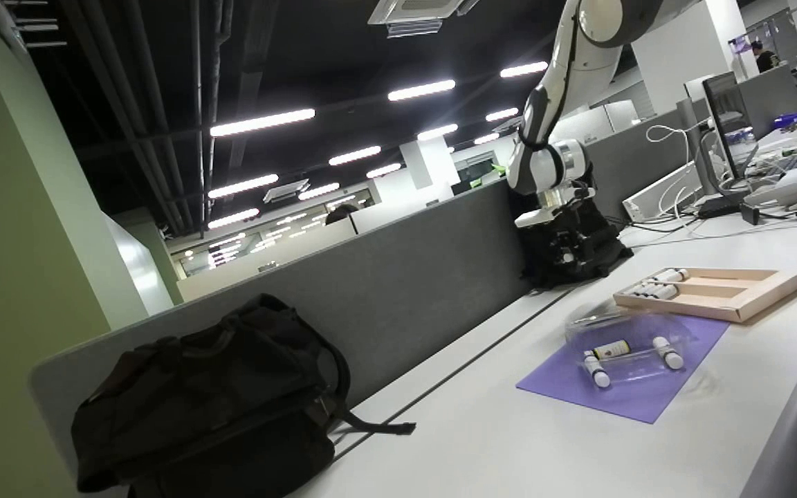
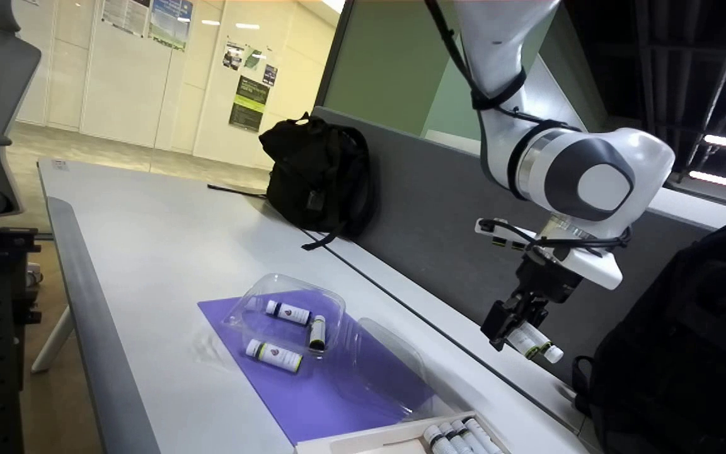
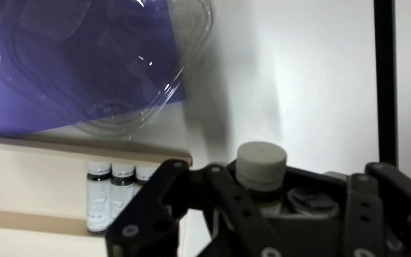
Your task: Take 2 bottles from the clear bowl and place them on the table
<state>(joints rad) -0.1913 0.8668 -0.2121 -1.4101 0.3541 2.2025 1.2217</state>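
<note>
My gripper (image 2: 509, 329) is shut on two small white-labelled bottles (image 2: 530, 342), held tilted above the white table (image 2: 149, 252). In the wrist view one held bottle shows its white cap (image 3: 260, 166). Beside it is a round end of the second (image 3: 312, 201). The clear bowl (image 2: 331, 296) lies on the purple mat, away from my gripper. Several bottles show at it in both exterior views, such as a bottle (image 2: 288, 313) and another (image 1: 667, 353). One bottle (image 2: 275, 355) lies at its near edge; I cannot tell whether inside.
A clear lid-like half (image 2: 394, 353) lies over the purple mat (image 2: 319, 410) and also shows in the wrist view (image 3: 170, 89). A light-wood tray (image 1: 744, 311) holds several bottles (image 1: 656, 289). Black bags (image 2: 319, 176) (image 2: 684, 353) stand against the grey partition (image 1: 426, 263).
</note>
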